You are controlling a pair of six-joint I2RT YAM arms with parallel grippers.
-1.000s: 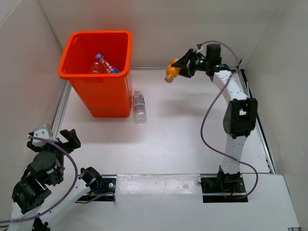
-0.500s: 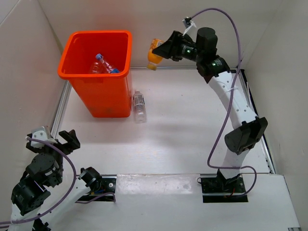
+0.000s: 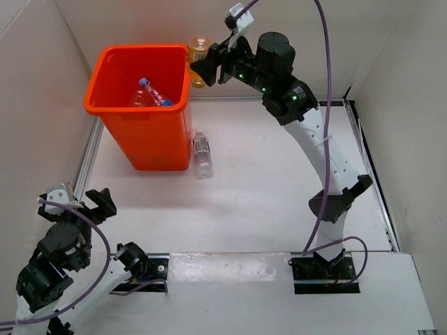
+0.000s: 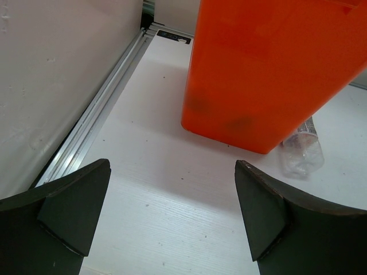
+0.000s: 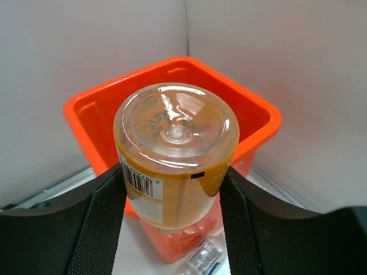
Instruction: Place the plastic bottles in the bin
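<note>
The bin (image 3: pixel 143 143) stands at the far left of the surface (image 3: pixel 265 202). A first bottle (image 3: pixel 150 94) lies inside it. A second bottle (image 3: pixel 202 153) lies on the surface just beside its right wall. A third bottle (image 3: pixel 198 59) sits between the right arm's fingers (image 5: pixel 100 223), beside the bin's far right corner.

This looks like a robot lab. A white table (image 3: pixel 258 202) sits inside plain white walls (image 3: pixel 35 105), with metal rails (image 3: pixel 86 159) along its edges. Two robot arms are bolted down at the near edge, the left arm (image 3: pixel 59 251) at 7 o'clock and the right arm (image 3: pixel 328 157) at 5 o'clock. Purple cables (image 3: pixel 110 251) run along them. An orange bin (image 3: pixel 137 49) stands at 11 o'clock.
</note>
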